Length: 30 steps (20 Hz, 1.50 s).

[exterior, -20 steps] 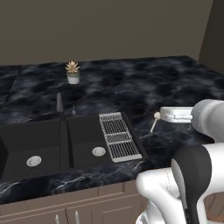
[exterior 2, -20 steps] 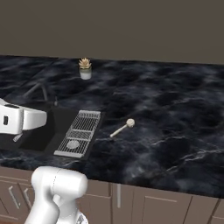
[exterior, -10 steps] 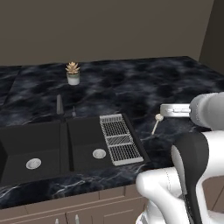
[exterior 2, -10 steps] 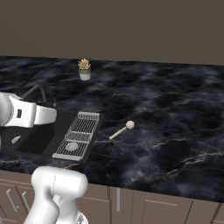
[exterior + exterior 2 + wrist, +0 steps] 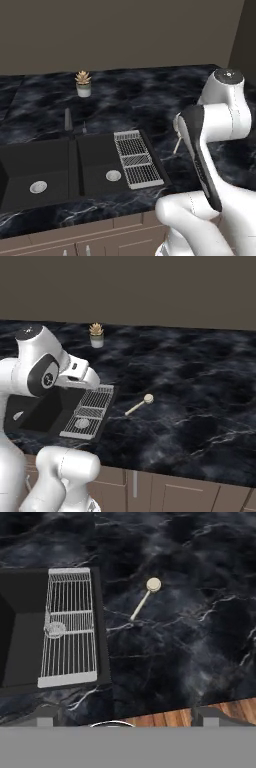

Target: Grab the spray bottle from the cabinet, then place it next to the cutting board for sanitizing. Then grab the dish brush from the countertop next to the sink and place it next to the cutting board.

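cream dish brush (image 5: 138, 406) lies diagonally, head away from sink (image 5: 45, 413).

Arm (image 5: 45, 368) swung farther rightward, now over sink (image 5: 47, 411) edge.

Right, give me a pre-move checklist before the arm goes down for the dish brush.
1. Dish brush lying free on the countertop, nothing on it: ok.
2. Brush clear of the sink and its white grid: ok.
3. Gripper open, holding nothing: ok.
4. Gripper lined up over the brush: not ok, the brush lies well ahead of the fingertips.
5. Potted plant out of the way: ok.
6. Cutting board drop spot: cannot tell.
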Motion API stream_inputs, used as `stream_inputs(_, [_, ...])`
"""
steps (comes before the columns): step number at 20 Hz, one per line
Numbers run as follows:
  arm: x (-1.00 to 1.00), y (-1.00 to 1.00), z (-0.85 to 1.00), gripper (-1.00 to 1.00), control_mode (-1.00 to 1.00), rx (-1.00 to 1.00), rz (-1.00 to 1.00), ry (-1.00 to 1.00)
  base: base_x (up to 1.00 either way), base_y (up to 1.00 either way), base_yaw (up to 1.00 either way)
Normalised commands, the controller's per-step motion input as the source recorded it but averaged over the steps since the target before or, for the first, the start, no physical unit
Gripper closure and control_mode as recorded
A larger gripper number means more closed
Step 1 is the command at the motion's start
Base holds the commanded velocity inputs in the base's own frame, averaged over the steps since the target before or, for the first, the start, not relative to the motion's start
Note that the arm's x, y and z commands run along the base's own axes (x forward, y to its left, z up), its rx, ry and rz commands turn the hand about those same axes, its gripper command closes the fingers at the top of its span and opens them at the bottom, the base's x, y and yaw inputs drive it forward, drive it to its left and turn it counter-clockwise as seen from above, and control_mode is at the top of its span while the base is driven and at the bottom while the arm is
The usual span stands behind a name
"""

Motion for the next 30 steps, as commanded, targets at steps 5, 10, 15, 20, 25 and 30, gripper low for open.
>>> stream_inputs(5, [0.95,-0.16,-0.88,-1.0,-1.0,0.0,-0.09,0.33,0.0,0.0,0.0])
stream_inputs(10, [0.84,-0.17,-0.67,-1.0,-1.0,0.0,-0.17,0.09,0.0,0.0,0.0])
stream_inputs(15, [0.79,-0.25,-0.52,-1.0,-1.0,0.0,-0.13,0.02,0.0,0.0,0.0])
stream_inputs(20, [0.7,-0.34,-0.48,-1.0,-1.0,0.0,-0.1,0.07,0.0,0.0,0.0])
stream_inputs(25, [0.44,-0.39,-0.41,-1.0,-1.0,0.0,-0.04,0.08,0.0,0.0,0.0])
stream_inputs(30, [0.39,-0.29,-0.37,-1.0,-1.0,0.01,-0.03,0.13,0.0,0.0,0.0])
